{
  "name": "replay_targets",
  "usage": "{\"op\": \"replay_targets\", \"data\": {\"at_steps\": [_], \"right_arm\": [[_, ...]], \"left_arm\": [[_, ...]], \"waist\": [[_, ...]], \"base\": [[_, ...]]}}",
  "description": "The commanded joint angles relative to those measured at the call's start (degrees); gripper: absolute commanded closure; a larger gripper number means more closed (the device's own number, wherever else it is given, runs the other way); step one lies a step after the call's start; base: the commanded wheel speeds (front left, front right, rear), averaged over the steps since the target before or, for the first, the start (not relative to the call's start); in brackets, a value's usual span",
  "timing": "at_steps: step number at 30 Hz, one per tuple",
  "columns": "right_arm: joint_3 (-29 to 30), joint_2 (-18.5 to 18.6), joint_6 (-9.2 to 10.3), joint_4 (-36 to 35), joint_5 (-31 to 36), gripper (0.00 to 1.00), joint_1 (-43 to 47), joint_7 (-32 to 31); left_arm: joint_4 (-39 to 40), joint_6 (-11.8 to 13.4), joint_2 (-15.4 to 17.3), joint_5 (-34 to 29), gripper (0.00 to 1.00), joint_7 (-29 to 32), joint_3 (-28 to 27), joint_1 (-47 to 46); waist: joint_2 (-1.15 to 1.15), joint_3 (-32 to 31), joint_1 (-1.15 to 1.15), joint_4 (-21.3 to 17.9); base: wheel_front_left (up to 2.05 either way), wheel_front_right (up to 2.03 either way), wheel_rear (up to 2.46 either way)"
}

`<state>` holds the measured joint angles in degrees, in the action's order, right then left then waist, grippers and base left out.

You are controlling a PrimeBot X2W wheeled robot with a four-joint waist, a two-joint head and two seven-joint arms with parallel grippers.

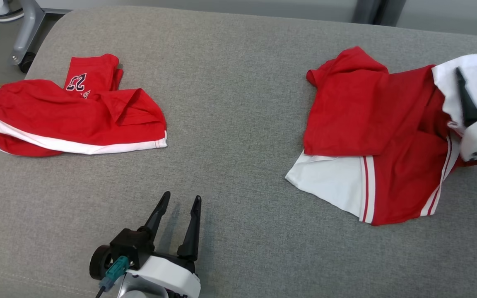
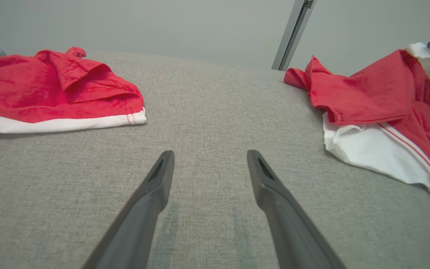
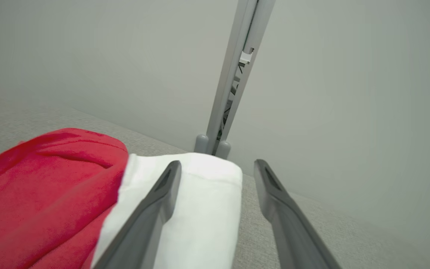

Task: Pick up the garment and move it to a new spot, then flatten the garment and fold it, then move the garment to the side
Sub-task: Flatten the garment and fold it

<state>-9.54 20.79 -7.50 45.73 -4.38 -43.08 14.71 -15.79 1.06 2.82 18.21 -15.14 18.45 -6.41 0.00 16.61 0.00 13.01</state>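
The garment (image 1: 371, 124) lies rumpled at the right of the grey cushion (image 1: 238, 103); the right end effector (image 3: 217, 166) hovers over its white edge, jaws apart, holding nothing; the left end effector (image 1: 181, 197) sits open over bare cushion; this looks like the moment just after letting go of that edge, so the next move calls for leaving it lying and going to the garment's near edge.

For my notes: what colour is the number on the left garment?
Dark number with white outline, on red; clearest in the head view.

Made out only a number 23 (image 1: 76, 81), printed upside down, on the red garment (image 1: 35, 111) at the left.
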Motion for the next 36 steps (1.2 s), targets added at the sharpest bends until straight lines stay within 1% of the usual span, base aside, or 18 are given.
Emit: {"op": "replay_targets", "data": {"at_steps": [1, 3, 4, 7, 9, 11, 13, 15, 17, 19, 22, 25, 29, 33, 34, 35, 36], "right_arm": [[1.78, 0.64, 0.01, 1.68, 0.17, 0.00, -1.12, 0.28], [4.37, 0.36, 0.01, 3.54, 0.86, 0.00, -1.94, 0.49], [5.03, -0.54, 0.00, 3.28, 0.93, 0.00, -1.73, 0.55], [4.97, -2.52, 0.02, -0.56, 0.53, 0.00, 1.31, 0.57], [3.61, -4.23, 0.01, -4.09, -0.62, 0.00, 4.08, 0.54], [1.19, -5.84, 0.01, -7.60, -1.99, 0.00, 7.26, 0.55], [-2.70, -7.28, 0.00, -10.74, -3.45, 0.00, 10.90, 0.54], [-6.98, -8.13, 0.01, -13.40, -5.46, 0.00, 14.04, 0.56], [-12.10, -8.80, 0.01, -14.63, -7.54, 0.00, 16.60, 0.55], [-16.75, -8.99, 0.01, -14.54, -8.71, 0.00, 18.15, 0.55], [-22.37, -7.94, 0.01, -12.52, -9.66, 0.00, 19.59, 0.56], [-25.98, -7.22, 0.01, -10.52, -10.51, 0.00, 20.99, 0.56], [-29.03, -5.55, 0.01, -7.67, -9.99, 0.00, 22.12, 0.35], [-28.21, -4.92, 0.22, -2.91, -7.85, 0.00, 20.69, 0.06], [-27.93, -4.85, 0.26, -1.40, -7.27, 0.20, 20.37, -0.01], [-27.33, -4.88, 0.30, -0.25, -6.96, 0.63, 20.11, -0.14], [-27.01, -4.62, 0.30, 0.84, -6.25, 1.00, 19.70, -0.19]], "left_arm": [[-0.11, -0.08, 0.15, 0.08, 0.00, -0.01, 0.26, -1.32], [-0.21, 0.29, 0.18, 0.16, 0.00, -0.01, 0.55, -1.42], [-0.22, 0.41, 0.17, 0.20, 0.00, -0.01, 0.60, -1.39], [-0.40, 0.67, 0.19, 0.19, 0.00, -0.01, 0.37, -1.27], [-0.55, 0.69, 0.16, 0.05, 0.00, -0.01, 0.05, -1.13], [-0.75, 0.67, 0.17, -0.22, 0.00, -0.01, -0.37, -0.95], [-0.93, 0.50, 0.18, -0.46, 0.00, -0.01, -0.65, -0.57], [-1.06, 0.45, 0.18, -0.50, 0.00, -0.01, -0.87, -0.27], [-1.09, 0.40, 0.17, -0.50, 0.00, -0.01, -0.93, -0.17], [-1.24, 0.31, 0.19, -0.43, 0.00, -0.01, -0.95, -0.11], [-1.33, 0.09, 0.17, -0.27, 0.00, -0.01, -0.69, 0.22], [-1.59, -0.08, 0.18, -0.19, 0.00, -0.01, -0.67, 0.75], [-1.93, -0.10, 0.17, -0.24, 0.00, -0.01, -1.29, 1.20], [-2.32, -0.18, 0.17, -0.60, 0.00, -0.01, -1.79, 1.45], [-2.32, -0.29, 0.17, -0.73, 0.00, -0.01, -1.82, 1.31], [-2.30, -0.36, 0.17, -0.87, 0.00, -0.01, -1.84, 1.15], [-2.29, -0.49, 0.17, -1.00, 0.00, -0.01, -1.85, 1.06]], "waist": [[0.00, -0.05, 0.00, -0.11], [0.00, -0.30, 0.00, -0.53], [0.00, -0.46, 0.00, -0.90], [0.00, -1.10, 0.00, -2.13], [0.00, -1.65, 0.00, -2.94], [0.00, -2.26, 0.00, -3.69], [0.00, -2.80, 0.00, -4.26], [0.00, -3.21, 0.00, -4.70], [0.00, -3.41, 0.00, -4.88], [0.00, -3.47, 0.00, -4.90], [0.00, -3.57, 0.00, -4.47], [0.00, -3.83, 0.00, -3.92], [0.00, -4.32, 0.00, -3.91], [0.00, -4.75, 0.00, -4.37], [0.00, -4.87, 0.00, -4.46], [0.00, -4.95, 0.00, -4.55], [0.00, -5.08, 0.00, -4.68]], "base": [[0.00, 0.00, 0.00], [0.00, 0.00, 0.00], [0.00, 0.00, 0.00], [0.00, 0.00, 0.00], [0.00, 0.00, 0.00], [0.00, 0.00, 0.00], [0.00, 0.00, 0.00], [0.00, 0.00, 0.00], [0.00, 0.00, 0.00], [0.00, 0.00, 0.00], [0.00, 0.00, 0.00], [0.00, 0.00, 0.00], [0.00, 0.00, 0.00], [0.00, 0.00, 0.00], [0.00, 0.00, 0.00], [0.00, 0.00, 0.00], [0.00, 0.00, 0.00]]}}
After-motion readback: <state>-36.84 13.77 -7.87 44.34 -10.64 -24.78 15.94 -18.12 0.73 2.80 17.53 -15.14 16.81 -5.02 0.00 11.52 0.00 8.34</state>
